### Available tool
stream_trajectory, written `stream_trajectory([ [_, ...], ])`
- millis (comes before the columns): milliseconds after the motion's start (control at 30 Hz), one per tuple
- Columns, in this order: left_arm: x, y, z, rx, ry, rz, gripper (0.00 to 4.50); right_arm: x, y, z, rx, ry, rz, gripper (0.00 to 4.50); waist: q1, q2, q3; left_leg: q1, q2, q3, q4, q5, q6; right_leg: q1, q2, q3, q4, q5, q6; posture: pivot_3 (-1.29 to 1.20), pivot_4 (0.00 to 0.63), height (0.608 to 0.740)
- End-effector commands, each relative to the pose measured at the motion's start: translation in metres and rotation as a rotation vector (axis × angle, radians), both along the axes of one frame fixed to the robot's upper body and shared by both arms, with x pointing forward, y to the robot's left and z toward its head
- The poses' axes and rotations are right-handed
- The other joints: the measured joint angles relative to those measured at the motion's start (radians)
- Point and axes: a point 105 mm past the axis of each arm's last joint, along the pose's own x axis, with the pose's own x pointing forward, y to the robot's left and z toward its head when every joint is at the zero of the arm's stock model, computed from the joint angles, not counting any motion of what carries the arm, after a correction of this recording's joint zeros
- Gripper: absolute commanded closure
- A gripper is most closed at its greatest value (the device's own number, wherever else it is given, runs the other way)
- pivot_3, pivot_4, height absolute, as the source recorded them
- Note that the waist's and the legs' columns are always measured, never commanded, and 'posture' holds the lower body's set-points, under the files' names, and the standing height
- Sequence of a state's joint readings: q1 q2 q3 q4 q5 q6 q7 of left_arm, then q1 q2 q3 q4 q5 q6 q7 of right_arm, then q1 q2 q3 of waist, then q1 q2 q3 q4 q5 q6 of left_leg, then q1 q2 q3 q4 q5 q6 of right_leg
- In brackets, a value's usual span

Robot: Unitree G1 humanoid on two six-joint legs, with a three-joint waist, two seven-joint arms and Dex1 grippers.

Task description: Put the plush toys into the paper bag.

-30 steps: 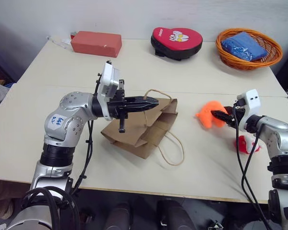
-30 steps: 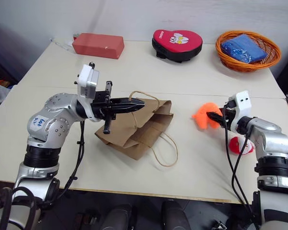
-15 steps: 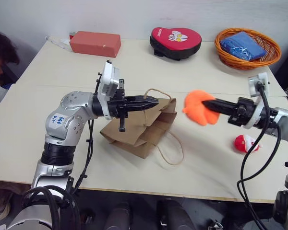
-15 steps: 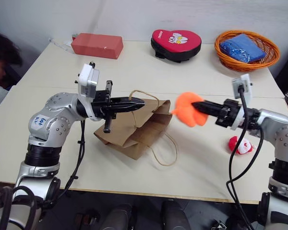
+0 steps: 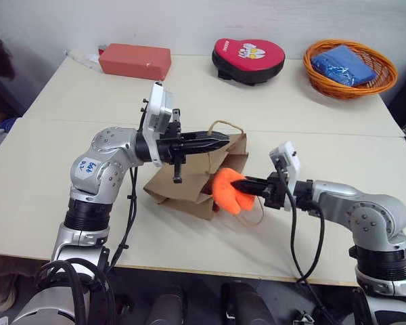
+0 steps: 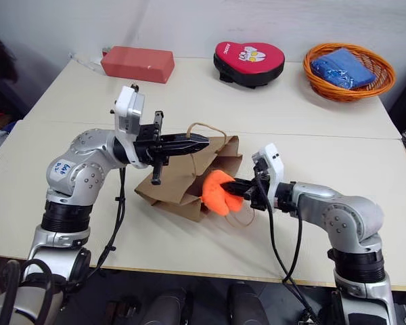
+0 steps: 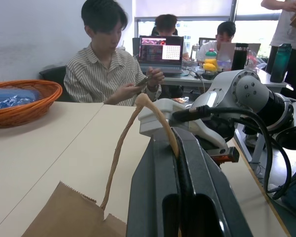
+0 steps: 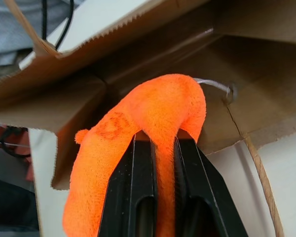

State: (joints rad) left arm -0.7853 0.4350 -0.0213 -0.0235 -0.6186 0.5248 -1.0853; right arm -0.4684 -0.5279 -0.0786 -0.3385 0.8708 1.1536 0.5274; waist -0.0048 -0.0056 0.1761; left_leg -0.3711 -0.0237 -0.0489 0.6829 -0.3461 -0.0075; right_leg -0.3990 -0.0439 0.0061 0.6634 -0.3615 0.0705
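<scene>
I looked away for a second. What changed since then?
The right gripper lifted the orange toy off the table and carried it left to the paper bag's mouth. The left gripper kept holding the bag's handle up.

It was an office used as a robot test room. Beyond the pale table (image 5: 189, 101), the left wrist view showed a person in a striped shirt (image 7: 108, 64) seated just past its edge, and farther back people at desks with an open laptop (image 7: 161, 51), bottles (image 7: 240, 56) and bright windows behind them. On the table's far side lay test props: a red block (image 5: 135, 61), a red mitt (image 5: 249, 59) and a wicker basket (image 5: 352, 68).
</scene>
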Motion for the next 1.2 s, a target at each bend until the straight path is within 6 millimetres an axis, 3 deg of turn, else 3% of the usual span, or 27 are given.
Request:
stream_trajectory([
  [33, -0.004, -0.002, 0.013, -0.026, -0.037, -0.025, 4.50, 0.026, 0.015, 0.017, -0.027, -0.145, -0.080, 4.50, -0.008, 0.000, 0.000, 0.000, 0.000, 0.000, 0.000, 0.000, 0.000, 0.000, 0.000, 0.001, 0.001, 0.000, 0.000, 0.00, 0.150, 0.740],
  [167, -0.004, -0.004, 0.013, -0.032, -0.029, -0.040, 4.50, 0.034, 0.038, 0.029, 0.016, -0.178, -0.070, 4.50, -0.021, 0.000, 0.000, -0.001, 0.000, 0.000, 0.000, 0.001, -0.001, -0.004, 0.000, 0.001, 0.004, 0.000, 0.000, 0.00, 0.150, 0.740],
  [400, -0.002, -0.002, 0.012, -0.038, -0.022, -0.051, 4.50, 0.039, 0.060, 0.018, 0.073, -0.131, -0.020, 4.50, -0.024, 0.000, 0.000, -0.004, -0.001, 0.001, 0.000, 0.001, -0.001, -0.008, 0.000, 0.001, 0.009, 0.000, 0.000, 0.00, 0.150, 0.740],
  [467, -0.001, -0.002, 0.012, -0.039, -0.021, -0.053, 4.50, 0.047, 0.058, 0.014, 0.099, -0.125, -0.070, 4.50, -0.025, 0.000, 0.000, -0.004, -0.001, 0.001, 0.000, 0.001, -0.002, -0.009, 0.000, 0.001, 0.011, 0.000, 0.000, 0.00, 0.150, 0.740],
  [533, -0.001, -0.002, 0.011, -0.040, -0.022, -0.054, 4.50, 0.039, 0.061, 0.009, 0.086, -0.107, 0.005, 3.77, -0.026, 0.000, 0.000, -0.004, -0.001, 0.002, 0.000, 0.001, -0.002, -0.010, 0.000, 0.001, 0.011, 0.000, 0.000, 0.00, 0.150, 0.740],
  [633, -0.002, -0.003, 0.011, -0.042, -0.024, -0.053, 4.50, 0.029, 0.057, 0.026, 0.182, -0.133, 0.058, 2.76, -0.025, 0.000, 0.000, -0.005, -0.001, 0.002, 0.000, 0.001, -0.002, -0.010, 0.000, 0.001, 0.011, 0.000, 0.000, 0.00, 0.150, 0.740],
  [800, -0.004, -0.004, 0.010, -0.050, -0.025, -0.046, 4.50, 0.022, 0.005, 0.035, 0.161, -0.131, 0.045, 1.01, -0.017, 0.000, 0.000, -0.005, -0.001, 0.001, 0.000, 0.001, -0.002, -0.010, -0.001, 0.001, 0.011, 0.000, 0.000, 0.00, 0.150, 0.740],
  [900, -0.005, -0.003, 0.009, -0.051, -0.024, -0.046, 4.50, 0.006, -0.030, 0.050, 0.174, -0.160, 0.070, 0.04, -0.009, 0.000, 0.000, -0.005, -0.001, 0.001, 0.000, 0.001, -0.001, -0.009, -0.001, 0.001, 0.009, 0.000, 0.000, 0.00, 0.150, 0.740],
  [1000, -0.006, -0.003, 0.007, -0.049, -0.020, -0.049, 4.50, -0.008, -0.066, 0.067, 0.184, -0.316, 0.045, 0.04, -0.001, 0.000, 0.000, -0.006, -0.001, 0.002, -0.001, 0.001, -0.001, -0.009, 0.000, 0.001, 0.008, 0.000, 0.000, 0.00, 0.150, 0.740],
  [1067, -0.007, -0.003, 0.006, -0.044, -0.014, -0.058, 4.50, -0.014, -0.103, 0.066, 0.058, -0.454, -0.081, 0.04, 0.004, 0.000, 0.000, -0.006, -0.001, 0.002, -0.001, 0.001, -0.001, -0.009, 0.000, 0.002, 0.009, 0.000, 0.000, 0.00, 0.150, 0.740],
  [1167, -0.008, -0.002, 0.006, -0.041, -0.012, -0.063, 4.50, -0.026, -0.134, 0.059, -0.095, -0.585, -0.164, 0.04, 0.008, -0.001, 0.000, -0.006, -0.001, 0.004, 0.000, 0.000, 0.000, -0.008, 0.000, 0.002, 0.009, 0.000, 0.000, 0.00, 0.150, 0.740],
  [1200, -0.008, -0.002, 0.006, -0.040, -0.010, -0.068, 4.50, -0.030, -0.156, 0.059, -0.157, -0.661, -0.270, 0.04, 0.007, -0.001, 0.001, -0.005, -0.001, 0.004, 0.000, 0.000, 0.000, -0.008, 0.000, 0.002, 0.009, 0.000, 0.000, 0.00, 0.150, 0.740],
])
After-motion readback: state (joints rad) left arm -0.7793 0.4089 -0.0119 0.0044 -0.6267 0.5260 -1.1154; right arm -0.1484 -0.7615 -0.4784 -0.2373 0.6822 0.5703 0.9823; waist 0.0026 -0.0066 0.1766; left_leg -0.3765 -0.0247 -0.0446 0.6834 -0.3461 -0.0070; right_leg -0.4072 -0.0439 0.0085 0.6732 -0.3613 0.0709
